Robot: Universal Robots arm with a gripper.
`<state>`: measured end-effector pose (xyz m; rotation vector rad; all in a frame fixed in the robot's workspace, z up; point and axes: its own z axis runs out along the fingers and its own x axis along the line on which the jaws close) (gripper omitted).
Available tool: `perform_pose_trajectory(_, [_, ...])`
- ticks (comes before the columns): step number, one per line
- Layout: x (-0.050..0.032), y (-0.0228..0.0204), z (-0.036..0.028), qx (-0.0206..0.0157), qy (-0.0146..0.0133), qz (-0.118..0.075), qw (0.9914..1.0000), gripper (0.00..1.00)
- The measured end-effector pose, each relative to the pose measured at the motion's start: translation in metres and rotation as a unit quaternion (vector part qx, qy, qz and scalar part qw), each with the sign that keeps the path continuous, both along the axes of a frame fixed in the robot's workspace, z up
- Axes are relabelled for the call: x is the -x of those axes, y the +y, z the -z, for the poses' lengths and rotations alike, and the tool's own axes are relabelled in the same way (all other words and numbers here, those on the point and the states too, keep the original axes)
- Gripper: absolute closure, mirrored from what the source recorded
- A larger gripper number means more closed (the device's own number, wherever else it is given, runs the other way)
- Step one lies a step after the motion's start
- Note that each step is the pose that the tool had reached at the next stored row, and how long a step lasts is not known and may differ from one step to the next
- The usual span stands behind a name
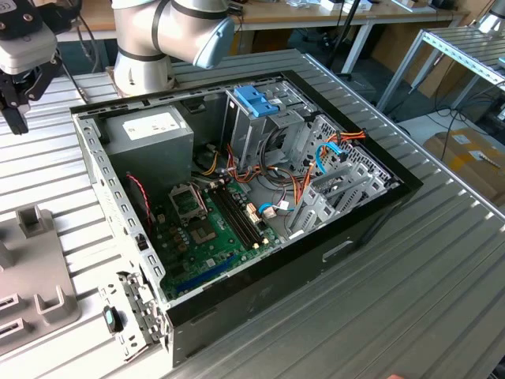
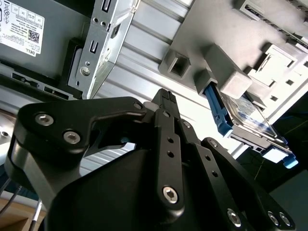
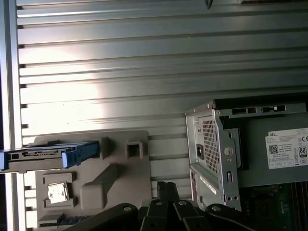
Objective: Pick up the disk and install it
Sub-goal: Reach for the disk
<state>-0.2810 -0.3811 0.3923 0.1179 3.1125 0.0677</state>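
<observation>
the gripper [image 1: 16, 118] hangs at the far end of the exterior view's left, up over the ribbed metal table [image 1: 442, 260]. in both wrist views its two black fingers [image 2: 167, 110] sit pressed close together, and there is nothing between them. the disk [image 2: 248, 115] is down below the gripper and a little off to one side, not touching it. it stands on its thin edge in a slot of the grey holder [image 2: 216, 29], with a blue rail [image 2: 219, 113] along its side. the holder lies flat on the table. going toward the exterior view's right, the computer case [image 1: 371, 213] lies open on its side, just beside the gripper. inside it, the grey power box [image 1: 150, 130] is the part closest to the gripper. next comes the green board [image 1: 205, 229]. farther from the gripper is the metal drive cage [image 1: 252, 134] with a blue bracket [image 1: 256, 99] on top. the orange and blue wires [image 1: 347, 138] are farthest away. the arm [image 1: 173, 31] stands behind the case.
</observation>
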Motion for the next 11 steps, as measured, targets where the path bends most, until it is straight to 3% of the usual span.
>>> perform_pose_trajectory(11, [0.0041, 0.0005, 0.0000, 0.0000, 0.0000, 0.000, 1.00000, 0.89])
